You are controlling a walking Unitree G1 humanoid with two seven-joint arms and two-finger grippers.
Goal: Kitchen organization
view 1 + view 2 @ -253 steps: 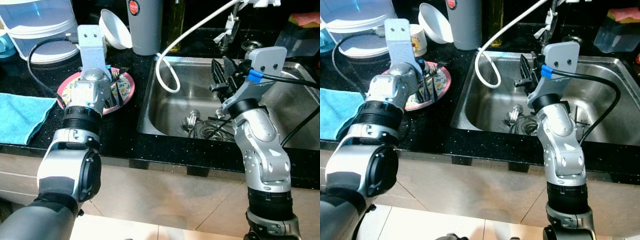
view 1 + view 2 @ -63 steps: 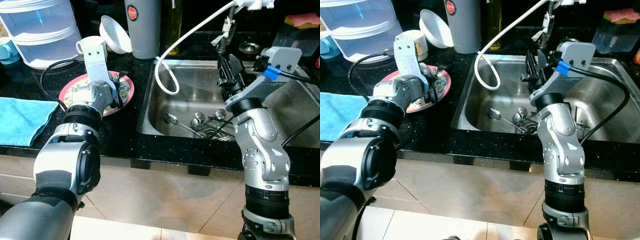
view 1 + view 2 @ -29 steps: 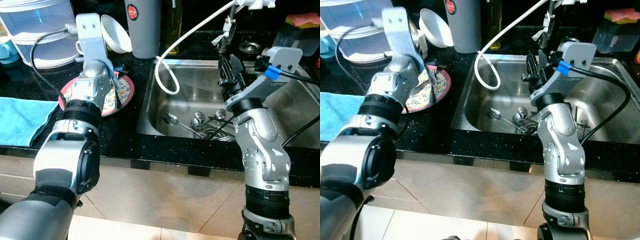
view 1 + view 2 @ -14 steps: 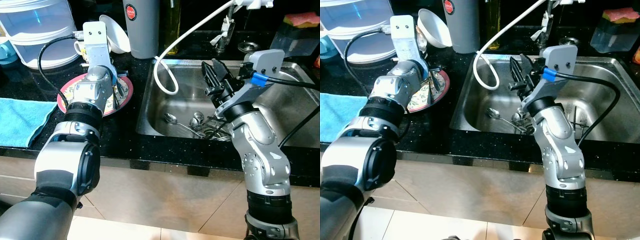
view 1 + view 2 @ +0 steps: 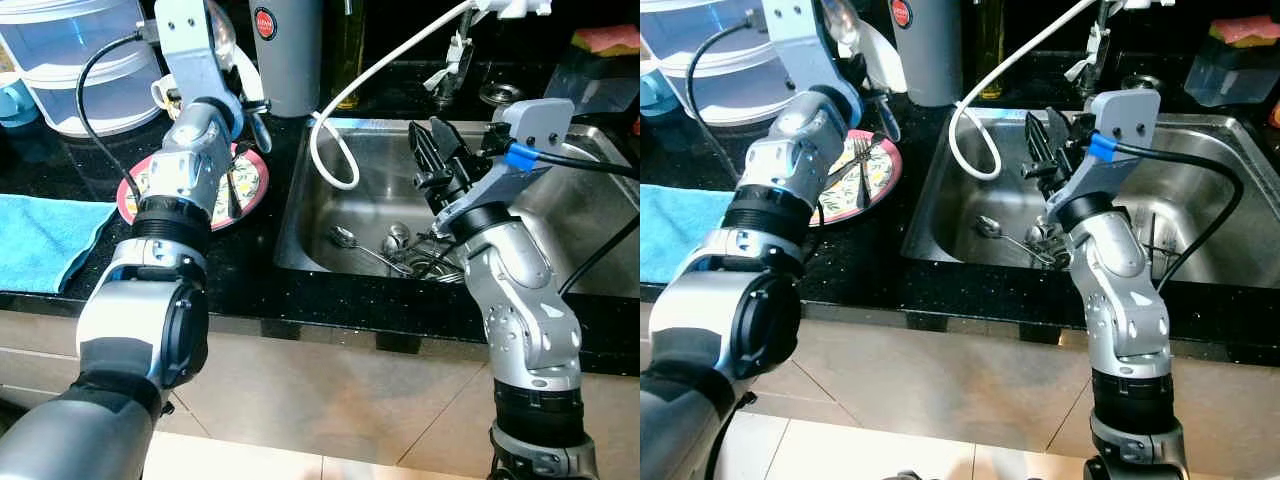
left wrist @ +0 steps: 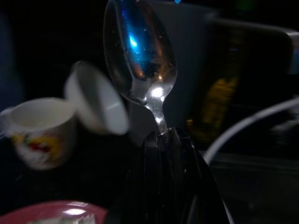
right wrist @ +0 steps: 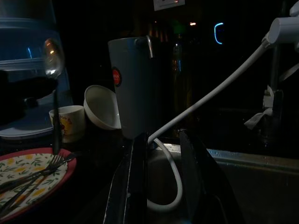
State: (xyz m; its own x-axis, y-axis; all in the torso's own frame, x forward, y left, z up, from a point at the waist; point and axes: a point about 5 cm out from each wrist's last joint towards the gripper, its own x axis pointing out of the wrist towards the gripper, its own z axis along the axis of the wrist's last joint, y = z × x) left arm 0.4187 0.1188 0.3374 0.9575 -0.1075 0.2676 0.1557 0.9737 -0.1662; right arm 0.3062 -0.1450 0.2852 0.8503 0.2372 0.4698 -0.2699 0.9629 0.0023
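My left gripper (image 6: 163, 140) is raised above the pink floral plate (image 5: 245, 185) on the black counter, shut on the handle of a shiny spoon (image 6: 140, 60). The spoon's bowl points up, and it also appears as a spoon (image 7: 53, 58) in the right wrist view. Forks (image 5: 855, 165) lie on the plate. My right gripper (image 5: 435, 165) hangs open over the left part of the steel sink (image 5: 570, 220), holding nothing. Several spoons and other cutlery (image 5: 400, 245) lie in the sink bottom below it.
A white hose (image 5: 330, 150) loops over the sink's left rim. Behind the plate stand a tilted white bowl (image 7: 100, 107), a small cup (image 7: 67, 121) and a tall grey container (image 5: 290, 50). A blue towel (image 5: 40, 240) lies at the left, and clear stacked tubs (image 5: 80, 60) sit behind it.
My left gripper has lifted from the plate and now holds a spoon upright. The right gripper has stayed in nearly the same spot over the sink.
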